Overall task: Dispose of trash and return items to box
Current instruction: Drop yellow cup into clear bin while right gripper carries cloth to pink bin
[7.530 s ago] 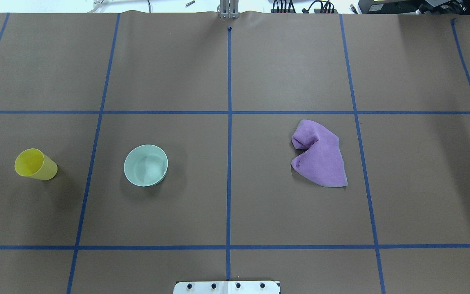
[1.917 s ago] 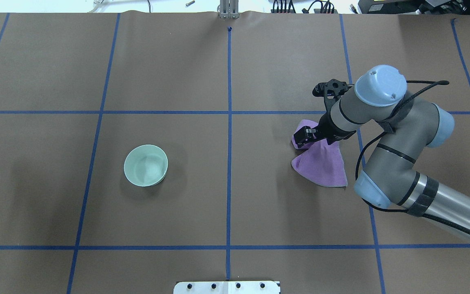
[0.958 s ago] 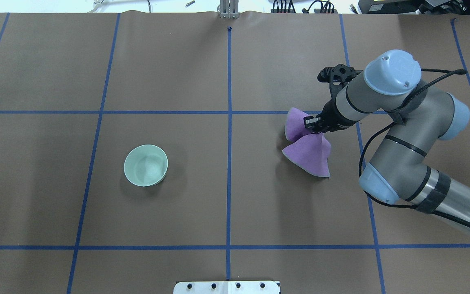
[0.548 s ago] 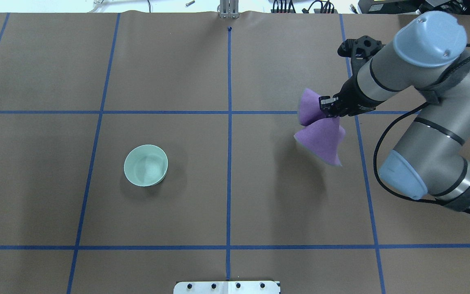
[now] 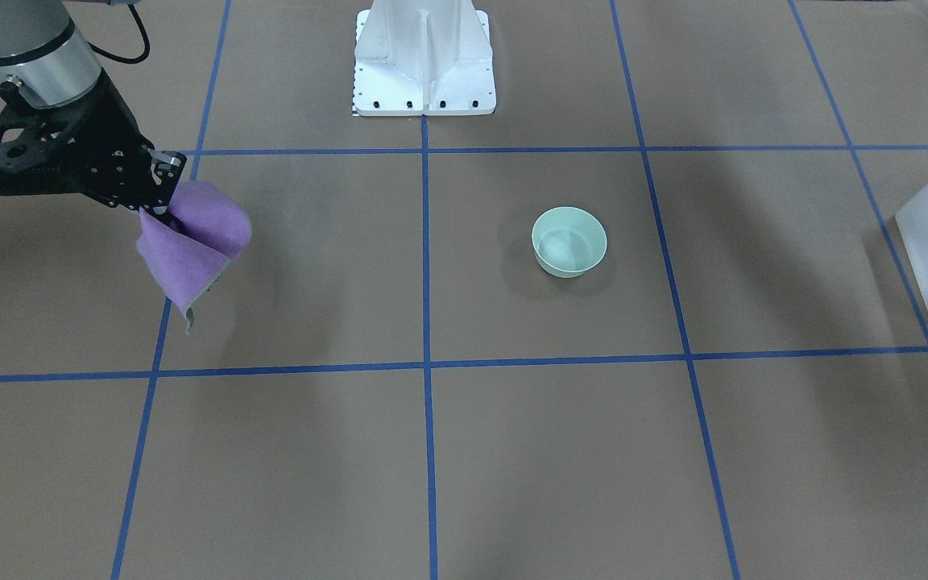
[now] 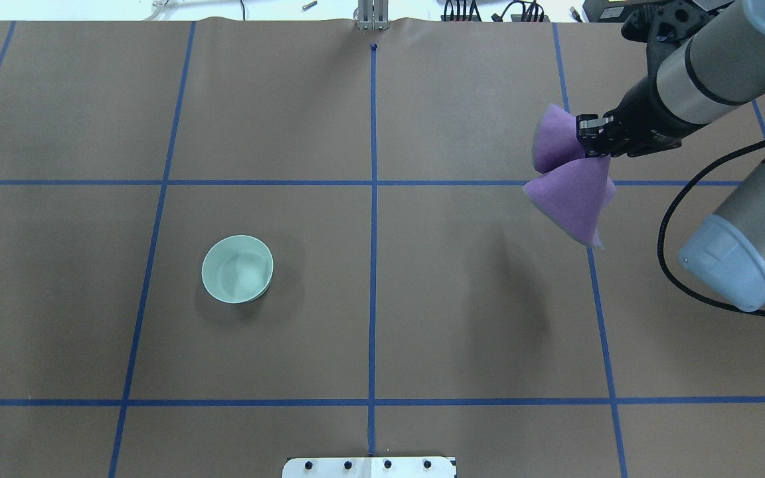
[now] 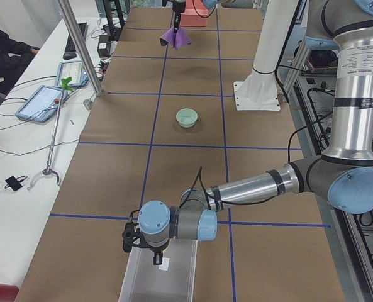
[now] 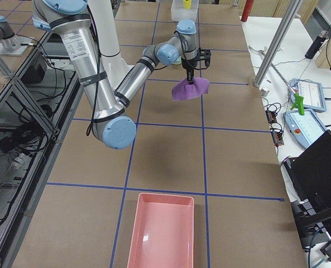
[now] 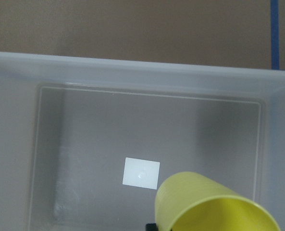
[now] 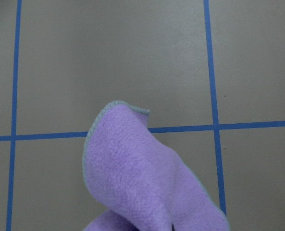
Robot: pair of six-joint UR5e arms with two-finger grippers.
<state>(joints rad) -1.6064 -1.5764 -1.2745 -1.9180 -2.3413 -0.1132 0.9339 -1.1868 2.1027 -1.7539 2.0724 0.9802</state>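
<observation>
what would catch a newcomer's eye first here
The purple cloth dangling in mid-air from the right claw, above the table on the robot's right side. Next, the mint bowl alone left of centre in the overhead view, and a yellow cup poised over the translucent box in the left wrist view.

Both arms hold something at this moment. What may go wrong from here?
1. The right gripper pinches the purple cloth at one small spot, and most of it hangs loose in the air; it might slip out on the way.
2. The left gripper seems to hold the yellow cup tilted over the translucent bin; released so, it may bounce or roll out.
</observation>
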